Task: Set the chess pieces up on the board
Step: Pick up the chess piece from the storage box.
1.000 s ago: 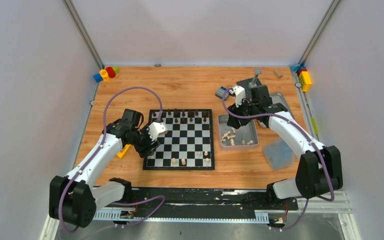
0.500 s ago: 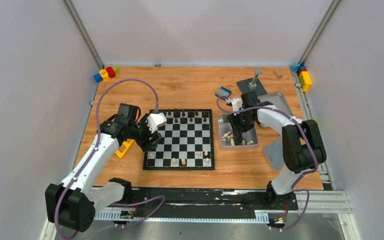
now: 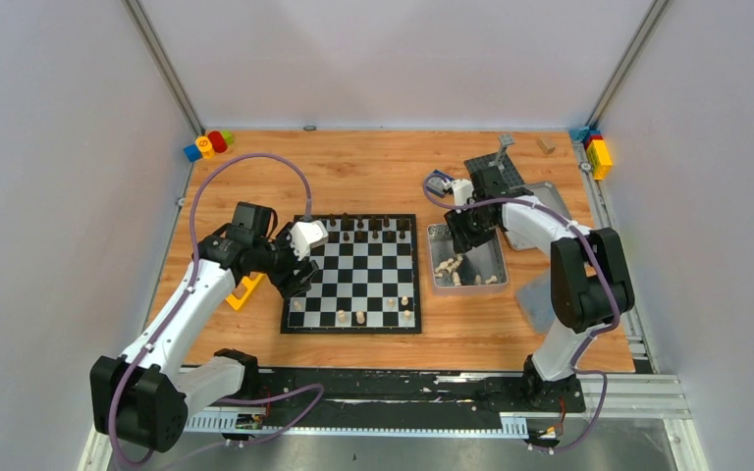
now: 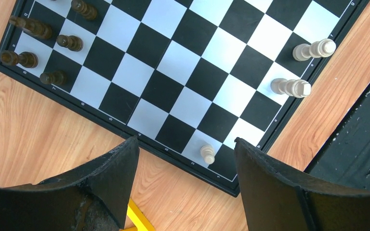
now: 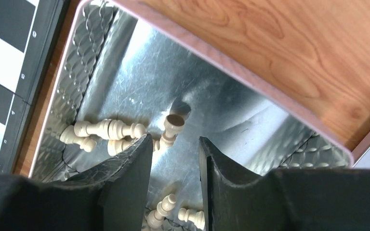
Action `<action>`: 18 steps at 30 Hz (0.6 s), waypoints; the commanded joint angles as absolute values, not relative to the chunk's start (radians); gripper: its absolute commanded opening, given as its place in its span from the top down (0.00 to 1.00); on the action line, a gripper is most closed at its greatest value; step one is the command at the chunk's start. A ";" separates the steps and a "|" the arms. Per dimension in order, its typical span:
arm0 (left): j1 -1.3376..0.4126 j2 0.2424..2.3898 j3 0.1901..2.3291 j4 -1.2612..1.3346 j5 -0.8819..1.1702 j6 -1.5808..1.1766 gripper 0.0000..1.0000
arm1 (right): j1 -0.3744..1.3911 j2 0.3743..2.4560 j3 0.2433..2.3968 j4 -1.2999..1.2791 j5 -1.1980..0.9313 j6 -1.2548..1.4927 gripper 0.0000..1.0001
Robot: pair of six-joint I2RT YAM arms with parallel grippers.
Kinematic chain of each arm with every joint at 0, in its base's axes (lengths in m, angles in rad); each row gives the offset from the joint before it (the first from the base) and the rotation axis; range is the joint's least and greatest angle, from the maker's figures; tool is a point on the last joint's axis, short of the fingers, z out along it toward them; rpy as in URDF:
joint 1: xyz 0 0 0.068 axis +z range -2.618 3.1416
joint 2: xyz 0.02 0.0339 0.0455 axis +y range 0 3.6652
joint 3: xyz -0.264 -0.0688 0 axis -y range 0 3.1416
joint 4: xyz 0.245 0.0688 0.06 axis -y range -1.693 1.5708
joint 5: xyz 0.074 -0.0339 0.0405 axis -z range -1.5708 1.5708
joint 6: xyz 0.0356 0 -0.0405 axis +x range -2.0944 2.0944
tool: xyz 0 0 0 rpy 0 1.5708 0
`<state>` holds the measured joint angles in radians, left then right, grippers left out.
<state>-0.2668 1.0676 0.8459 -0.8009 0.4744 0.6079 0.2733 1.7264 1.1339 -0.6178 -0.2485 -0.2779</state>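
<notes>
The board (image 3: 353, 277) lies mid-table. Dark chess pieces (image 3: 358, 232) stand along its far rows, and a few cream pieces (image 3: 360, 317) stand along its near rows. My left gripper (image 3: 296, 281) hovers over the board's left edge, open and empty (image 4: 187, 140). A cream pawn (image 4: 207, 153) stands just beyond its tips, and dark pieces (image 4: 33, 28) stand at the upper left of that view. My right gripper (image 3: 462, 239) hangs over the silver tin (image 3: 503, 267). It is partly open with nothing between its jaws (image 5: 175, 138). Several cream pieces (image 5: 108, 129) lie in the tin (image 5: 221, 115).
A grey studded plate (image 3: 496, 172) and a flat metal lid (image 3: 553, 201) lie behind the tin. A bluish clear bag (image 3: 547, 299) lies right of the tin. A yellow open frame sits left of the board. Coloured bricks sit at the far corners (image 3: 208, 144) (image 3: 597, 152).
My right arm has swung in and brought its gripper down over the tin's far end. My left gripper has risen a little at the board's left edge.
</notes>
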 commanded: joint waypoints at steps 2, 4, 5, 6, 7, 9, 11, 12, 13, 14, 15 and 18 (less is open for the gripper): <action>-0.268 1.071 0.880 -0.778 0.501 0.598 0.20 | 0.270 1.778 1.208 -0.621 -0.259 -0.253 0.61; -0.268 1.071 0.878 -0.776 0.500 0.600 0.20 | 0.270 1.791 1.217 -0.623 -0.263 -0.252 0.63; -0.268 1.071 0.877 -0.776 0.499 0.600 0.20 | 0.270 1.796 1.221 -0.623 -0.262 -0.252 0.63; -0.270 1.071 0.875 -0.776 0.499 0.600 0.20 | 0.270 1.800 1.223 -0.624 -0.263 -0.252 0.64; -0.269 1.071 0.875 -0.775 0.499 0.599 0.20 | 0.270 1.802 1.223 -0.623 -0.261 -0.252 0.64; -0.269 1.071 0.873 -0.774 0.499 0.598 0.20 | 0.269 1.804 1.219 -0.624 -0.256 -0.250 0.65; -0.270 1.071 0.872 -0.770 0.499 0.597 0.20 | 0.269 1.802 1.210 -0.630 -0.255 -0.250 0.65; -0.270 1.072 0.871 -0.768 0.500 0.597 0.20 | 0.269 1.800 1.206 -0.634 -0.255 -0.250 0.65; -0.269 1.074 0.871 -0.767 0.501 0.597 0.20 | 0.269 1.798 1.199 -0.636 -0.255 -0.251 0.65; -0.268 1.075 0.871 -0.766 0.501 0.597 0.20 | 0.269 1.795 1.192 -0.638 -0.255 -0.251 0.65; -0.268 1.075 0.871 -0.764 0.502 0.597 0.20 | 0.269 1.792 1.185 -0.638 -0.255 -0.253 0.65; -0.269 1.079 0.871 -0.761 0.505 0.597 0.19 | 0.269 1.792 1.175 -0.644 -0.261 -0.255 0.67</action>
<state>-0.2668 1.0752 0.8459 -0.7898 0.4755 0.6075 0.2733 1.8019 1.1835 -0.6380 -0.2527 -0.2657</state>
